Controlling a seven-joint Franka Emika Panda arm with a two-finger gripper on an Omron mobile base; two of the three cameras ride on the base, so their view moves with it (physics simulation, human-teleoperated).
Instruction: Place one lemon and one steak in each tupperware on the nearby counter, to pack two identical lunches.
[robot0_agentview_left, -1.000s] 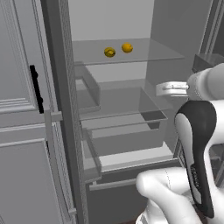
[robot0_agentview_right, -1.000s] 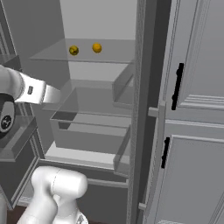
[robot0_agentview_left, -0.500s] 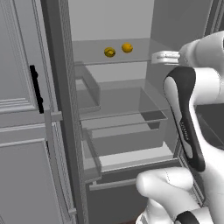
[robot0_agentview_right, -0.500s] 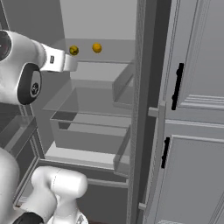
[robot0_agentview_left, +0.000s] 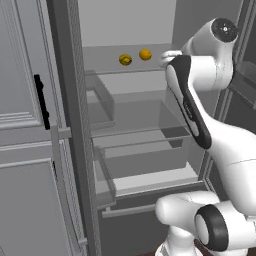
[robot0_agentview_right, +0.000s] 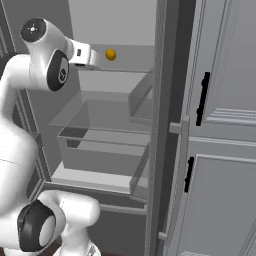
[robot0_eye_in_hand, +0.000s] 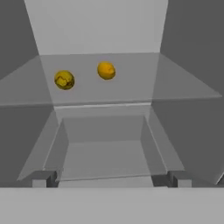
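Two lemons lie on a glass shelf (robot0_eye_in_hand: 131, 87) inside the open fridge. The dull yellow lemon (robot0_agentview_left: 125, 60) (robot0_eye_in_hand: 64, 80) with dark marks is on the left. To its right, slightly farther back, is the brighter orange-yellow lemon (robot0_agentview_left: 145, 54) (robot0_agentview_right: 111, 54) (robot0_eye_in_hand: 106, 70). My gripper (robot0_agentview_left: 167, 56) (robot0_agentview_right: 94, 58) (robot0_eye_in_hand: 111, 178) hangs at shelf height just in front of the shelf, pointing at the lemons, open with nothing between its fingers. In the right base view my hand hides the dull lemon. The steaks, the tupperwares and the counter are out of view.
Below the glass shelf sit clear drawers (robot0_agentview_left: 140, 150) (robot0_agentview_right: 100, 145) and a bin (robot0_eye_in_hand: 105, 148). Fridge side walls close in on both sides. Grey panelled cabinet doors with black handles (robot0_agentview_left: 41, 100) (robot0_agentview_right: 202, 97) flank the fridge.
My arm has swung upward, carrying the gripper from just below the glass shelf up to the top shelf and nearer the lemons. The lemons have not moved.
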